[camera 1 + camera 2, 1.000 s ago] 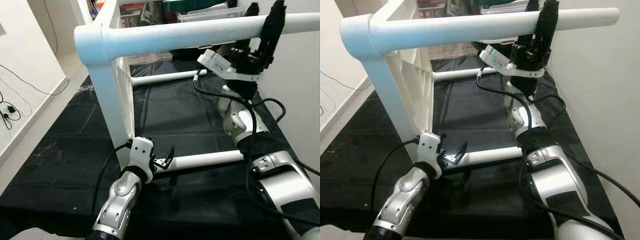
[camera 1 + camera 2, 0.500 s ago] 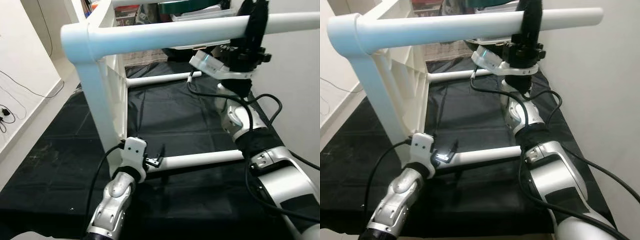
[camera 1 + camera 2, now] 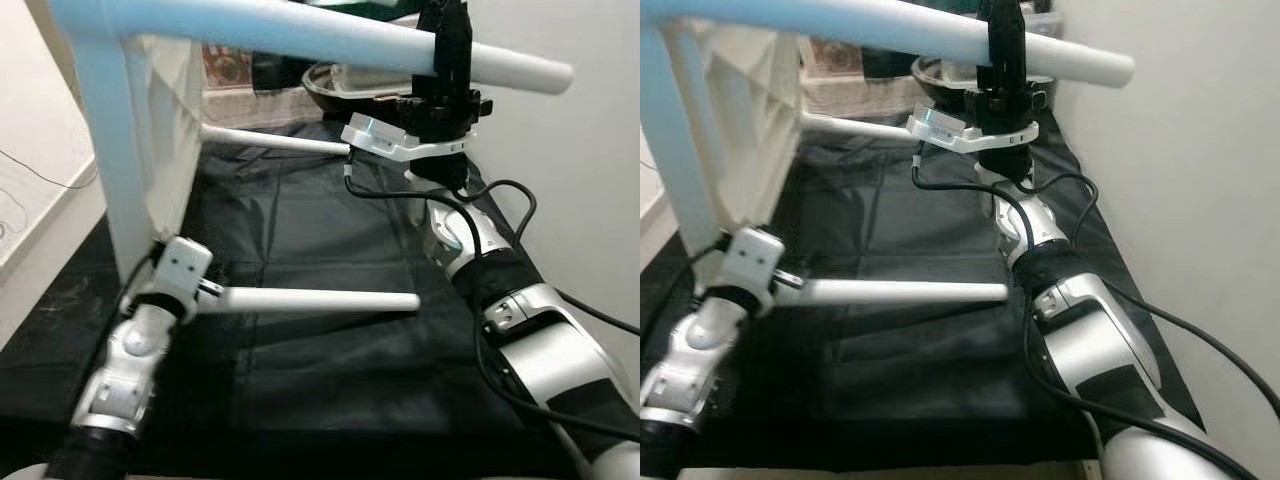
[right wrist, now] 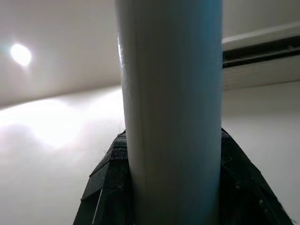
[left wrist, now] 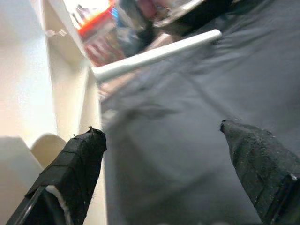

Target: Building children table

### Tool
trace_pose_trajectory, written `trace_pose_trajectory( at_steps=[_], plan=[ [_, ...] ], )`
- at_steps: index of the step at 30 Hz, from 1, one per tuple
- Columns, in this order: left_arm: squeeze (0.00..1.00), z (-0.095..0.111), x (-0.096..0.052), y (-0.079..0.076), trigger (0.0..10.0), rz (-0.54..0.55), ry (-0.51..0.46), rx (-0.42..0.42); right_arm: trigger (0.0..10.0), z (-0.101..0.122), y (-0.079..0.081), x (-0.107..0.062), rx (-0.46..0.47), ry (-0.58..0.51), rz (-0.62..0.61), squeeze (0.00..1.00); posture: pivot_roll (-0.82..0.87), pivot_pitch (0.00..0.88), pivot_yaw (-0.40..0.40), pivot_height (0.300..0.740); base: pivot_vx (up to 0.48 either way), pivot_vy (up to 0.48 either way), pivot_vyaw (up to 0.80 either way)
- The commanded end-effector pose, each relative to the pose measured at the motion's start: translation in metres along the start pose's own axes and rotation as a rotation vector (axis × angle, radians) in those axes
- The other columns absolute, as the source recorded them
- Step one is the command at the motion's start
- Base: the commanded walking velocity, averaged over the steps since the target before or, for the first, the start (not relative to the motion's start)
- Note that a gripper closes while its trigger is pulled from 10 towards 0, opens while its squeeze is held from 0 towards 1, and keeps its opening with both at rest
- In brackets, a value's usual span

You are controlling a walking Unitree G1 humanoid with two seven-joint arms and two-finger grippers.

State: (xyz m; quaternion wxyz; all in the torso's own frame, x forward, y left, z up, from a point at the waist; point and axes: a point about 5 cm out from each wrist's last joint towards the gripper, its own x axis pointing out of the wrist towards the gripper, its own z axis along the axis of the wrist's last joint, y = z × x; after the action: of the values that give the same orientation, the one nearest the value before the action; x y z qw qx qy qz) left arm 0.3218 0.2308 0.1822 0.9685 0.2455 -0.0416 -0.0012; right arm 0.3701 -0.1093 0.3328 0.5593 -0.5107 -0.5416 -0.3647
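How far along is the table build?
Done: white legs are fitted in the tabletop, which stands on its side on the black mat. In hand: right gripper clamps the top leg; left gripper, open, is by the lower one. Left: setting it upright.

Table frame (image 3: 110,150) lies on its side on the sheet (image 3: 300,380), its top panel at the left, three legs running right from it: top leg (image 3: 330,35) overhead, near leg (image 3: 320,299) low in front, far leg (image 3: 270,141) behind. Right gripper (image 3: 447,40) clamps the top leg near its right end; left gripper (image 5: 164,173) sits at the near leg's left end beside the panel, fingers apart. Wall (image 3: 570,170) on the right, boxes (image 3: 235,70) behind the frame.
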Motion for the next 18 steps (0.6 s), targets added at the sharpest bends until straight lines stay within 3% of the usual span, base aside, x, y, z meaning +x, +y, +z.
trace_pose_trajectory(
  at_steps=[1,2,3,4,5,7,8,11,12,13,15,18],
  plan=[
    [0.0,-0.037,-0.017,0.053,10.0,0.231,0.191,0.024,0.0,-0.036,-0.004,-0.005,-0.062,0.177,-0.011,0.0,0.08,0.075,0.074,0.74,0.0,0.0,0.0],
    [0.0,-0.031,-0.015,0.066,10.0,0.23,0.187,0.077,0.0,-0.037,-0.003,-0.006,-0.059,0.182,-0.001,0.0,0.08,0.075,0.074,0.74,0.0,0.0,0.0],
    [0.0,-0.031,-0.015,0.066,10.0,0.23,0.187,0.077,0.0,-0.037,-0.003,-0.006,-0.059,0.182,-0.001,0.0,0.08,0.075,0.074,0.74,0.0,0.0,0.0],
    [0.0,-0.021,-0.011,0.08,10.0,0.206,0.171,0.168,0.0,-0.037,-0.002,-0.009,-0.049,0.201,0.014,0.0,0.1,0.07,0.076,0.74,0.0,0.0,0.0],
    [0.0,-0.021,-0.011,0.08,10.0,0.206,0.171,0.168,0.0,-0.037,-0.002,-0.009,-0.049,0.201,0.014,0.0,0.1,0.07,0.076,0.74,0.0,0.0,0.0],
    [0.0,-0.001,-0.002,0.102,10.0,0.123,0.132,0.344,0.0,-0.038,0.003,-0.016,-0.011,0.256,0.074,0.0,0.1,0.066,0.081,0.74,0.0,0.0,0.0],
    [0.0,-0.001,-0.002,0.102,10.0,0.123,0.132,0.344,0.0,-0.038,0.003,-0.016,-0.011,0.256,0.074,0.0,0.1,0.066,0.081,0.74,0.0,0.0,0.0],
    [0.0,0.019,0.003,0.132,10.0,0.067,0.121,0.509,0.0,-0.038,0.007,-0.024,0.028,0.312,0.123,0.0,0.11,0.064,0.084,0.74,0.0,0.0,0.0],
    [0.0,0.024,0.004,0.143,10.0,0.075,0.125,0.535,0.0,-0.039,0.006,-0.025,0.03,0.328,0.124,0.0,0.11,0.064,0.084,0.74,0.0,0.0,0.0],
    [0.0,0.024,0.004,0.143,10.0,0.075,0.125,0.535,0.0,-0.039,0.006,-0.025,0.03,0.328,0.124,0.0,0.11,0.064,0.084,0.74,0.0,0.0,0.0],
    [0.0,0.039,0.007,0.163,10.0,0.088,0.122,0.592,0.0,-0.043,0.005,-0.021,0.033,0.353,0.12,0.0,0.12,0.059,0.09,0.74,0.0,0.0,0.0],
    [0.0,0.053,0.01,0.175,10.0,0.105,0.11,0.637,0.0,-0.05,0.006,-0.019,0.041,0.414,0.135,0.0,0.13,0.048,0.087,0.74,0.0,0.0,0.0]
  ],
)
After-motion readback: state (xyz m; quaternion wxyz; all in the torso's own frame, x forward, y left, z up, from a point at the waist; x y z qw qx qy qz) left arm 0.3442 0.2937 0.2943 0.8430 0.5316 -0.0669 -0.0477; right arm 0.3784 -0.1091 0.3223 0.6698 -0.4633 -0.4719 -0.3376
